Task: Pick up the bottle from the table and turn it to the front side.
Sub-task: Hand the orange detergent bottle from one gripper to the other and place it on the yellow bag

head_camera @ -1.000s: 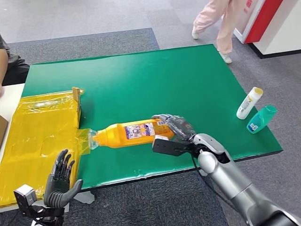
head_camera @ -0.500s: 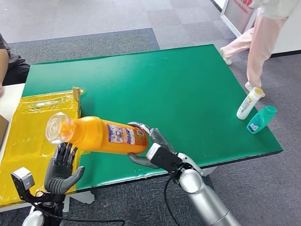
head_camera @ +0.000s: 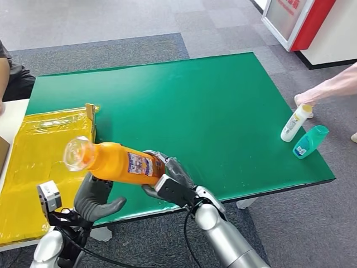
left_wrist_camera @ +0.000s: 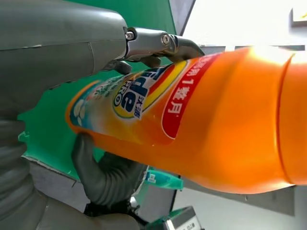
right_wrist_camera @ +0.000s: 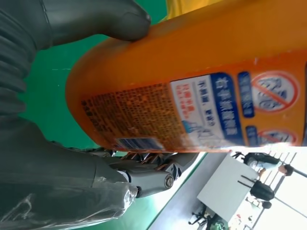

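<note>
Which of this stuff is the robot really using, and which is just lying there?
Using:
orange bottle, gripped at its base by the right hand
left hand, right under the bottle

Just lying there:
white bottle
teal bottle
yellow sheet

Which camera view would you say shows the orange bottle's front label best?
The left wrist view: the orange bottle turns its front label toward that camera. The right wrist view shows the back label; the head view shows the whole bottle, held by the right hand, its label small.
</note>
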`<state>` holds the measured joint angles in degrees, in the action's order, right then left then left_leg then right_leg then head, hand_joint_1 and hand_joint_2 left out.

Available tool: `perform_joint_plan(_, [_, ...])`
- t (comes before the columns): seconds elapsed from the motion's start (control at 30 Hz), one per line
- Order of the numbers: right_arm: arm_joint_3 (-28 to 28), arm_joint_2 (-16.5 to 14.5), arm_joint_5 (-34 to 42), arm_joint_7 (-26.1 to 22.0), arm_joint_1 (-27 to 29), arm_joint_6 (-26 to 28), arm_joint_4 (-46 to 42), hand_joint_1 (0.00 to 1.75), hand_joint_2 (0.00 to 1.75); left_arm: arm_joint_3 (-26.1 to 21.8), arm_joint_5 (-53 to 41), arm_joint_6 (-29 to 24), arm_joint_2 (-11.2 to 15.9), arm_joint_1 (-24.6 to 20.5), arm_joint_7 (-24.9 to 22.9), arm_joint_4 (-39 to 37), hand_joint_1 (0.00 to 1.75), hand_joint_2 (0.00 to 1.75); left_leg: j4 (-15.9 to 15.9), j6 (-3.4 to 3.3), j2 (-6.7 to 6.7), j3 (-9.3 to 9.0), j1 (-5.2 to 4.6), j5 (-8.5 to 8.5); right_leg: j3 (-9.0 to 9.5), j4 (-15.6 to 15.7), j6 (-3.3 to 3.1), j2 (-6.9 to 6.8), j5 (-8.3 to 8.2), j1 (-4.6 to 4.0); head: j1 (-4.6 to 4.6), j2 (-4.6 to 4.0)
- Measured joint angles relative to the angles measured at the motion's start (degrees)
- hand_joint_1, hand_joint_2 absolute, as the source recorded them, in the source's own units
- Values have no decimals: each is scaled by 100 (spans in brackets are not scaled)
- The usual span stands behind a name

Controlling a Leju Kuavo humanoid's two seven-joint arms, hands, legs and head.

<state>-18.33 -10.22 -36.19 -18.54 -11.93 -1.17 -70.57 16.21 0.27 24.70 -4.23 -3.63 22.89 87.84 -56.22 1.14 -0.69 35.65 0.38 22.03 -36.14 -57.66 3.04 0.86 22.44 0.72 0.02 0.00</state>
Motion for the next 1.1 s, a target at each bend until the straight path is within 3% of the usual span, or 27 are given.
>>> perform_joint_plan(0.4, [67, -134, -310, -45, -83, 158, 667, 175, 175, 403, -190, -351, 264, -170, -101, 106, 0, 175, 0, 0, 0, 0, 0, 0, 0, 0, 0, 0, 0, 0, 0, 0])
perform_joint_plan(0.87, [76, -198, -858, 169, 126, 171, 906, 175, 175, 408, -1853, -1505, -155, -353, -998, 592, 0, 175, 0, -1, 0, 1, -1, 1, 0, 0, 0, 0, 0, 1, 0, 0])
perform_joint_plan(0.9, [76, -199, -873, 173, 137, 172, 898, 175, 175, 407, -1902, -1516, -173, -360, -1022, 592, 10, 175, 0, 0, 0, 1, -1, 1, -1, 0, 0, 0, 0, 1, -1, 0])
perform_joint_plan(0.93, [76, -200, -884, 175, 146, 172, 887, 175, 175, 406, -1950, -1516, -189, -367, -1046, 591, 39, 175, 0, 0, 0, 1, -1, 1, -1, 0, 0, 0, 0, 1, 0, 0])
perform_joint_plan(1.0, [77, -202, -894, 178, 164, 172, 860, 175, 175, 405, -2039, -1484, -205, -389, -1094, 581, 127, 175, 0, 0, 0, 1, 0, 1, -1, 0, 0, 0, 0, 0, 0, 0])
perform_joint_plan(1.03, [78, -202, -895, 178, 174, 172, 844, 175, 175, 405, -2079, -1459, -208, -398, -1110, 572, 160, 175, 0, 0, 0, 1, 0, 1, -1, 0, 0, 0, 0, 0, -1, 0])
perform_joint_plan(1.07, [80, -202, -892, 178, 184, 172, 825, 175, 175, 405, -2108, -1434, -208, -406, -1118, 559, 175, 175, 0, 0, 0, 1, 0, 1, -1, 0, 0, 0, 0, 0, 0, 0])
perform_joint_plan(1.1, [84, -202, -887, 178, 193, 171, 802, 175, 175, 406, -2128, -1410, -208, -411, -1118, 547, 175, 175, 0, 0, 0, 1, 0, 1, -1, 0, 0, 0, 0, 0, 0, 0])
